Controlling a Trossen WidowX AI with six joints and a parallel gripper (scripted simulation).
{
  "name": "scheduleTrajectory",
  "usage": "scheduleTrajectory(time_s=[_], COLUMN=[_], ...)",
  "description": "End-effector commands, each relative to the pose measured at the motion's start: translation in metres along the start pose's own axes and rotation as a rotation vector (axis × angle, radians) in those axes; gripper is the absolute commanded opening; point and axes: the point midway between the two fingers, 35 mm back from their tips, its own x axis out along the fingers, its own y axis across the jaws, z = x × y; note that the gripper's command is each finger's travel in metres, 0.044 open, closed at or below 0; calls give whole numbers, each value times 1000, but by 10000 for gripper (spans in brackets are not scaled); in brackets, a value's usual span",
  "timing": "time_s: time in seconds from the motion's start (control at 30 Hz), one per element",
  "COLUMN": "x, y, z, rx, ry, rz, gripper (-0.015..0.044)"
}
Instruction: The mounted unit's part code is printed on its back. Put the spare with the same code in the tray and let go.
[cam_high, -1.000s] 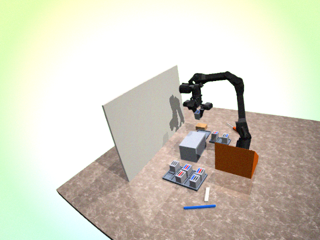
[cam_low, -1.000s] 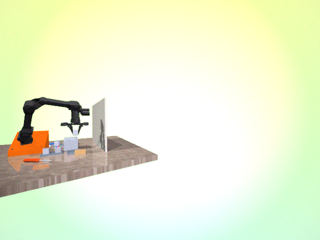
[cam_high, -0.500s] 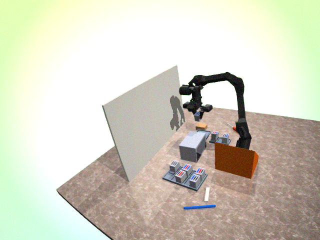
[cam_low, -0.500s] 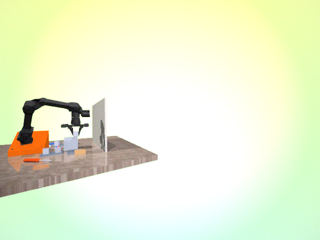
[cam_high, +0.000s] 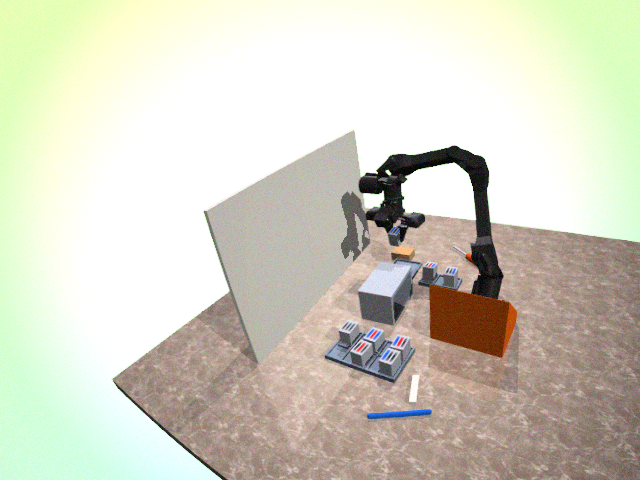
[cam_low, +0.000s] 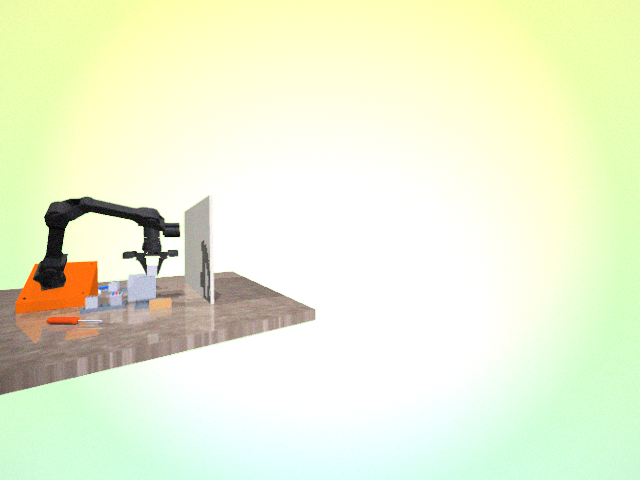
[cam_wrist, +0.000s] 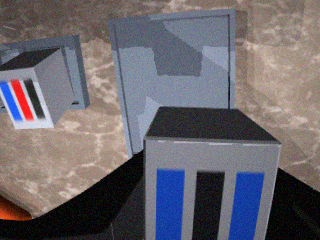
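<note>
Fingers of the gripper (cam_high: 395, 233) are clamped on a grey spare (cam_wrist: 210, 216) marked blue-black-blue, held in the air above the blue-grey tray (cam_wrist: 175, 70). Nearby, a blue-red-black spare (cam_wrist: 36, 90) sits in its holder.
</note>
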Motion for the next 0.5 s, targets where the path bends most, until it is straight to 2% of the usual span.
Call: scheduleTrajectory(time_s=[0.0, 0.47], x=[5, 16], y=[2, 1], z=[1, 0], rx=[-9, -8], ry=[4, 4], rz=[6, 5], gripper=[0, 0])
